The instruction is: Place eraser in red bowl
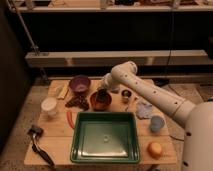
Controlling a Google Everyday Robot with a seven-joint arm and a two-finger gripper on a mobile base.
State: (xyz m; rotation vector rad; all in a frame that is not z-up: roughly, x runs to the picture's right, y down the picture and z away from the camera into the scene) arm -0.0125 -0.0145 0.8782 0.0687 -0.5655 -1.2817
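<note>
Gripper [103, 93] down over the red bowl [93, 102], at the end of the white arm [150, 90] reaching in from the right. Dark against the dark inside of the bowl; open or closed, impossible to tell, and equally unclear whether anything is held or touched.

Eraser not separable from that dark mass: a black patch at the bowl's centre, directly under the wrist, possibly gripper, possibly block, no outline to settle it. No flat black rectangle visible anywhere else on the table [55, 142].

Red bowl round, orange-red at the rim, upright, near the middle of the table's far half. Just behind the green tray [75, 142], close to its back edge. Purple bowl [80, 83] up and to the left, near but apart. Dark reddish cluster [76, 102] just beside the red bowl on the left. Small dark cup [126, 95] to the right, beneath the arm. Further right, pale blue cloth [144, 109] and blue cup [157, 123]. White cup [49, 106] at the left edge; black long-handled tool [40, 145] at the near left corner; orange round object [155, 149] at the near right.
</note>
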